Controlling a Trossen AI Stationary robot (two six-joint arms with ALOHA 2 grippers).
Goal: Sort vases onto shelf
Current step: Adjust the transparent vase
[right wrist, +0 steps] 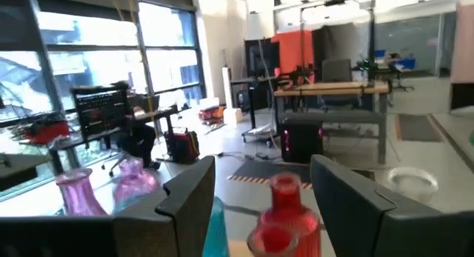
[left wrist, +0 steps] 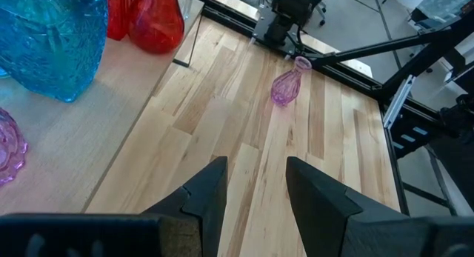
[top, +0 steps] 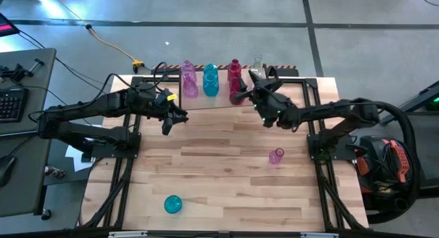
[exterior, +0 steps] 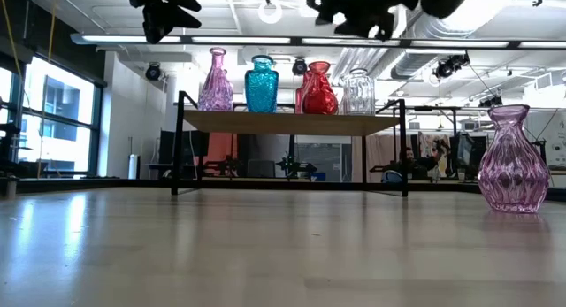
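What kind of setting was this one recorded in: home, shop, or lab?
Most likely a robotics lab or workshop. The wooden table sits on a polished concrete floor, a desk with a keyboard stands beside it, and workbenches and exposed ceiling ducts fill the room behind.

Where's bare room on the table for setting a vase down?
Wide bare wood lies between the shelf, the purple vase and the teal vase. The shelf itself is crowded with vases, the right arm above its front edge.
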